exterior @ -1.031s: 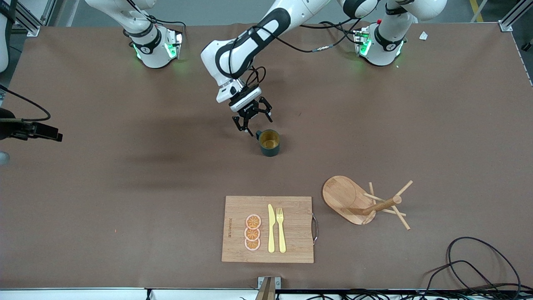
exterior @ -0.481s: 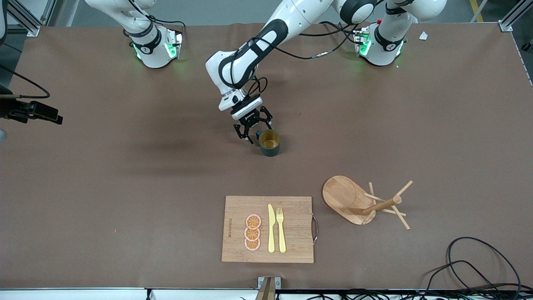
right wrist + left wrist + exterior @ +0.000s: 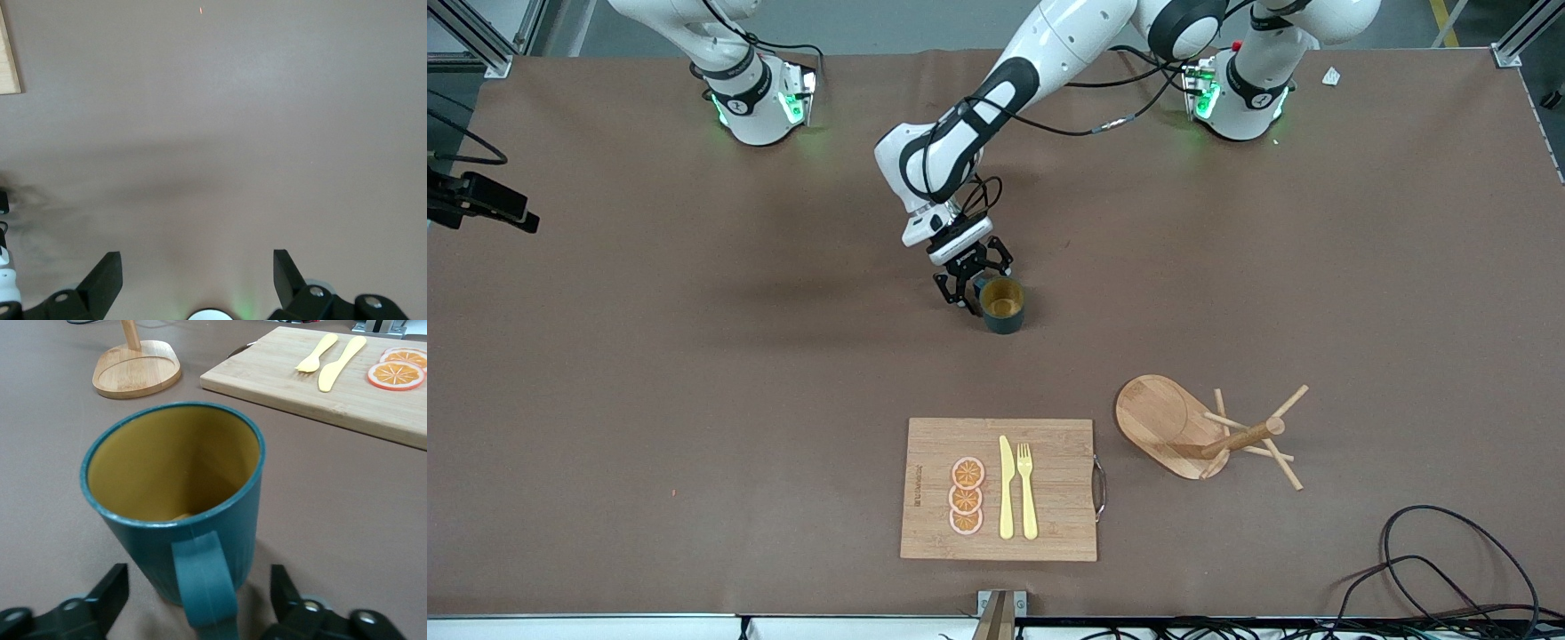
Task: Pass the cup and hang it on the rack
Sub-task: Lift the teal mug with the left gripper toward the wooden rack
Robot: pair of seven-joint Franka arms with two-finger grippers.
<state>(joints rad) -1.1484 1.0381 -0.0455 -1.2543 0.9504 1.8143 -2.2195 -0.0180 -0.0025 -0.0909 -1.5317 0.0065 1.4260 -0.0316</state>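
Low in the frame, the cutting board (image 3: 999, 489) and the rack (image 3: 1199, 429) sit well apart from the cup (image 3: 1003, 304) at centre. The left gripper (image 3: 971, 282) straddles its handle, jaws spread, nothing gripped yet, bare table around. At the upper left edge, the right gripper (image 3: 198, 274) waits open.
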